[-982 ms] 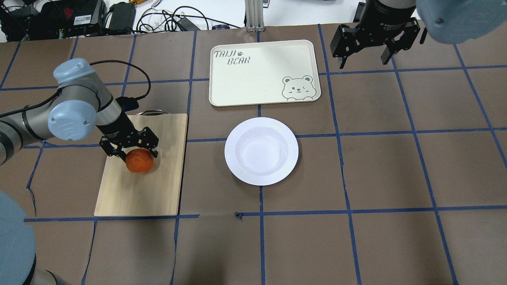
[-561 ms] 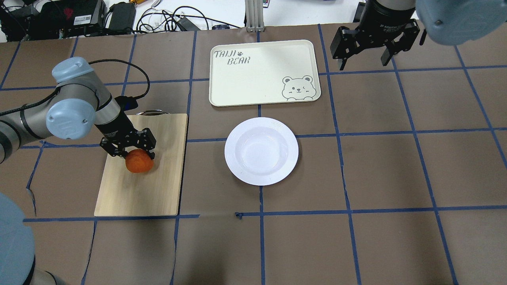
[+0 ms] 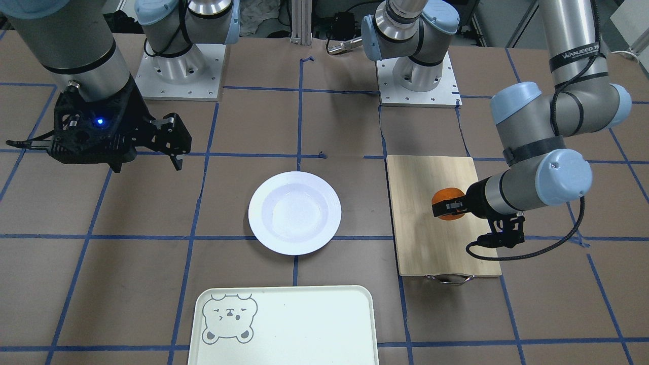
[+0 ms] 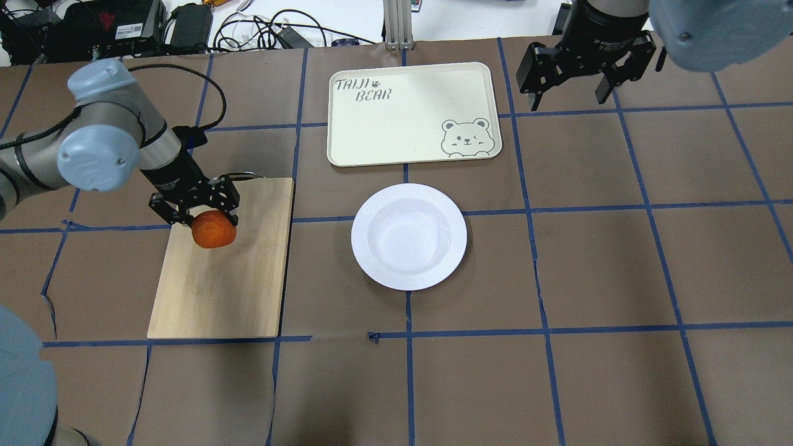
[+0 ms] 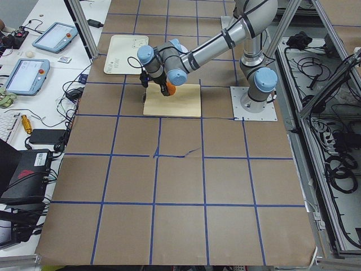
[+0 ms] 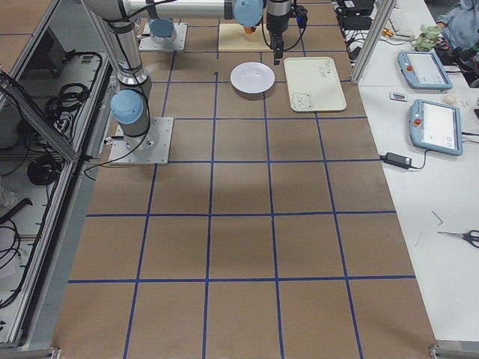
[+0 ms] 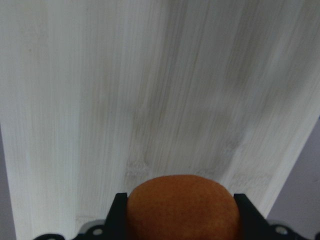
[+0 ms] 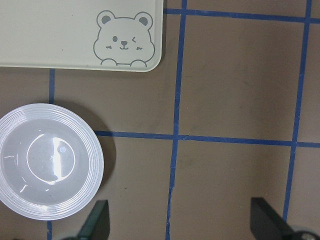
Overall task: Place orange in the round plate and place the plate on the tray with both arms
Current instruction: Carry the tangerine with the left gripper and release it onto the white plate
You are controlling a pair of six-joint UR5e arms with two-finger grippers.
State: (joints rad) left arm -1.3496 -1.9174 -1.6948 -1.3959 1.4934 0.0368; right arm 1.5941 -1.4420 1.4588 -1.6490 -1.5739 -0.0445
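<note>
My left gripper [image 4: 207, 224] is shut on the orange [image 4: 214, 230], holding it a little above the bamboo cutting board [image 4: 223, 285]. The left wrist view shows the orange [image 7: 181, 207] clamped between both fingers [image 7: 118, 212] with the board [image 7: 150, 100] below. From the front, the orange [image 3: 446, 203] hangs over the board's middle. The round plate [image 4: 409, 236] lies empty on the table to the right of the board. Beyond it lies the tray [image 4: 412, 114], also empty. My right gripper [image 4: 568, 99] hovers open, high by the tray's far right corner. Its wrist view shows plate [image 8: 47, 162] and tray [image 8: 75, 35].
The cutting board has a metal handle [image 3: 448, 278] on the edge nearest the tray. Cables and electronics [image 4: 93, 28] sit beyond the table's far edge. Both arm bases [image 3: 418, 76] stand at the robot's side of the brown, blue-taped table.
My left gripper has risen with the orange and drifted toward the board's far end. The right gripper has hardly moved.
</note>
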